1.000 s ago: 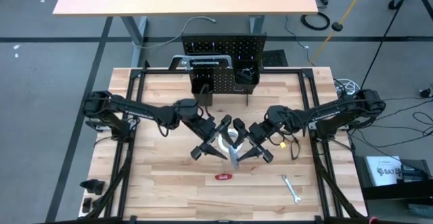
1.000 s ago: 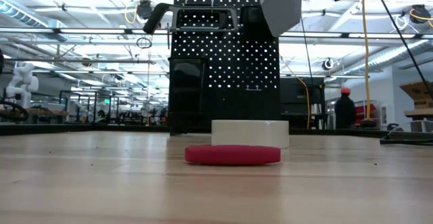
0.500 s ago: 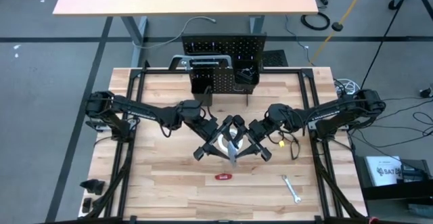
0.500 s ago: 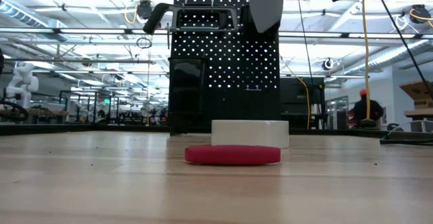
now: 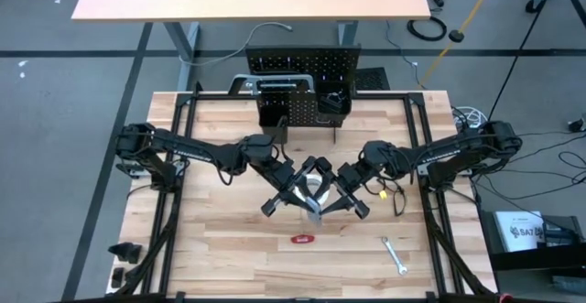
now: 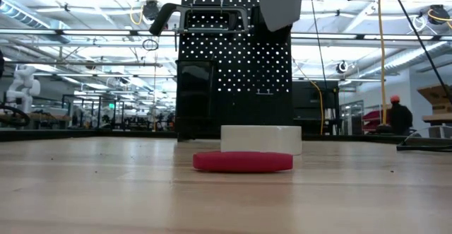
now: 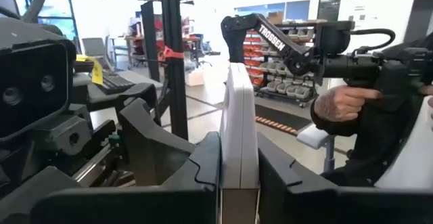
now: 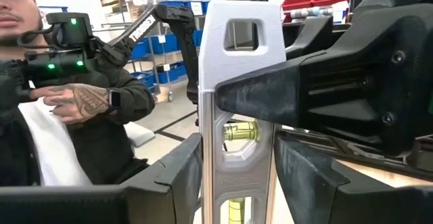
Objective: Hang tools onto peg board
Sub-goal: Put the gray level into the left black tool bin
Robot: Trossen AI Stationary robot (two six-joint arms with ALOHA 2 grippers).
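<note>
Silver and upright, the level is held in the air over the middle of the table, between the two arms. The left gripper is clenched on its flat faces, its dark fingers pressed against the metal on either side. The right gripper also has its fingers on either side of the level, still part open near the yellow-green vial. In the high view the two arms meet at the level from opposite sides, the left gripper and the right gripper just beside each other.

Below them on the table lies the white tape roll, and just in front of it, toward the near edge, a red-handled tool rests flat. A small wrench lies well apart, near the right front corner.

At the far edge stands the peg board, upright and black, with a grey hacksaw hanging across its top and two black bins on its front.

Both wrist views show a person seated beyond the table, holding a control arm with one hand.
</note>
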